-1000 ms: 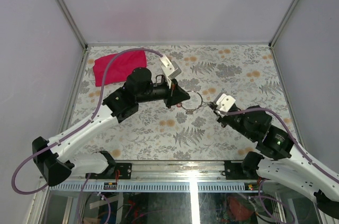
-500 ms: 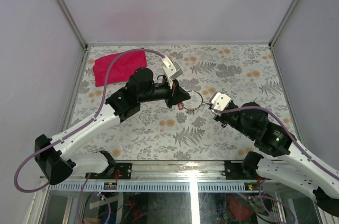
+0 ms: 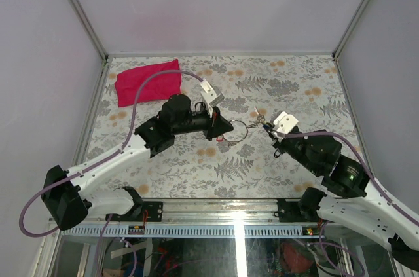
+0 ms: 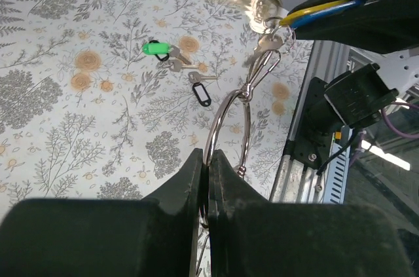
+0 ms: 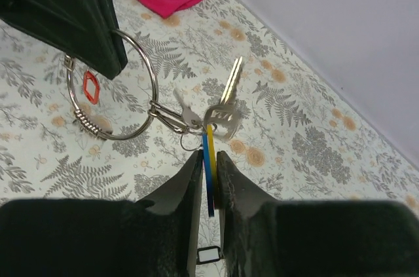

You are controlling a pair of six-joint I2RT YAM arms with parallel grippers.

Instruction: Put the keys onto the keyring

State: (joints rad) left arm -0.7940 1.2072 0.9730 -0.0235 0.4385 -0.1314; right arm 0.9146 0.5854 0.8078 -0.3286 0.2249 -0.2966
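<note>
At mid-frame above the table [image 3: 294, 80], my left jaws are pinching the keyring [image 5: 88, 123] while my right jaws are clamping a blue-and-yellow tag [image 5: 209, 159] joined to keys [image 5: 223, 114].

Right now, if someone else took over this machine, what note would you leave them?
Left gripper: shut on the large silver wire keyring.
Right gripper: shut on a blue-and-yellow tag whose silver keys look clipped to that ring.
Done: that bunch and a red tag hang on it.
Left: green-tagged key and black-tagged key, loose on the floral tabletop.
</note>
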